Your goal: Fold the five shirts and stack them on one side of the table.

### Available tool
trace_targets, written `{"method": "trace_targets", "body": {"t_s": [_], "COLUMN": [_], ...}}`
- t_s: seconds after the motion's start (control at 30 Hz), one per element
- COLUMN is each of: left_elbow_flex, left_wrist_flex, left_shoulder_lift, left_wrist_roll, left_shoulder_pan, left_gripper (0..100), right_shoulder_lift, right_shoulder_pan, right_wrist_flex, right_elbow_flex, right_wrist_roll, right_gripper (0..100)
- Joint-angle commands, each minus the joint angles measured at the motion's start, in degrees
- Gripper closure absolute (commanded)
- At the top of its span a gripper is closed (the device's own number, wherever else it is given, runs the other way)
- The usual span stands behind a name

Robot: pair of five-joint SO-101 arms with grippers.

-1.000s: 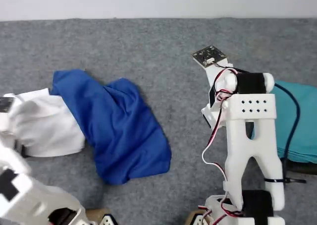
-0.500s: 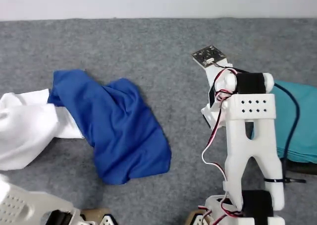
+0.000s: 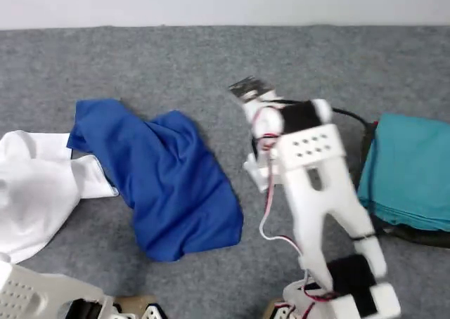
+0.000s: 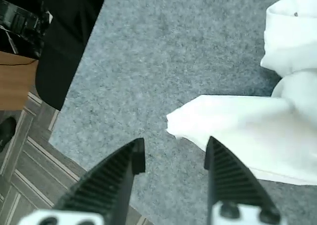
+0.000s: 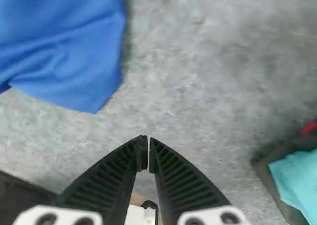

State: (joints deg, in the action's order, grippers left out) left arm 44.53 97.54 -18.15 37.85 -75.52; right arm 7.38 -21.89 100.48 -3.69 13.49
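Note:
A crumpled blue shirt (image 3: 165,185) lies left of the table's middle, and its edge (image 5: 59,36) lies off to one side beyond my right gripper's tips. A white shirt (image 3: 35,192) lies loose at the left edge, touching the blue one. My left gripper (image 4: 174,153) hangs open well above the table near a corner of the white shirt (image 4: 237,126), holding nothing. The right arm (image 3: 309,164) stands between the blue shirt and a folded teal shirt (image 3: 411,171) at the right. My right gripper (image 5: 145,146) is shut and empty over bare grey cloth.
The teal shirt rests on a dark folded garment (image 3: 411,233). The grey table cover (image 3: 211,59) is bare at the back. In the left wrist view the table's edge (image 4: 79,91) drops to a wooden floor (image 4: 20,155).
The white shirt came loose from the left arm and settled flat at the left edge. The left arm drew back to the near left corner. The right arm swung left towards the blue shirt.

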Motion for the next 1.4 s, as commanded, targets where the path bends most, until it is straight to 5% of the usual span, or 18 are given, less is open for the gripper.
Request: {"method": "trace_targets", "body": {"t_s": [0.0,0.2,0.4,0.7,0.9,1.03,1.37], "left_elbow_flex": [5.49,10.15,9.98,7.43,7.16,7.08,7.34], "left_wrist_flex": [1.58,2.99,2.99,2.99,2.99,2.99,2.99], "left_shoulder_lift": [0.62,0.70,0.62,0.62,0.62,0.62,0.70], "left_wrist_roll": [-0.53,-0.62,-0.79,-0.88,-0.88,-0.88,-0.88], "left_shoulder_pan": [-0.53,-1.93,-2.64,-2.90,-2.64,-2.11,0.09], "left_gripper": [79,79,79,79,79,79,79], "right_shoulder_lift": [-3.03,-10.15,-19.30,-33.80,-43.12,-46.46,-43.30], "right_shoulder_pan": [-4.62,-10.15,-14.90,-20.26,-18.24,-14.90,0.84], "right_wrist_flex": [0.22,0.31,0.92,-2.86,-1.80,0.84,2.33], "right_elbow_flex": [0.79,7.56,11.96,14.95,22.59,30.24,47.03], "right_wrist_roll": [-0.88,-0.97,-0.97,-0.88,-0.62,-0.44,9.58], "right_gripper": [98.9,97.4,80.7,79.8,82.6,99.8,99.0]}}
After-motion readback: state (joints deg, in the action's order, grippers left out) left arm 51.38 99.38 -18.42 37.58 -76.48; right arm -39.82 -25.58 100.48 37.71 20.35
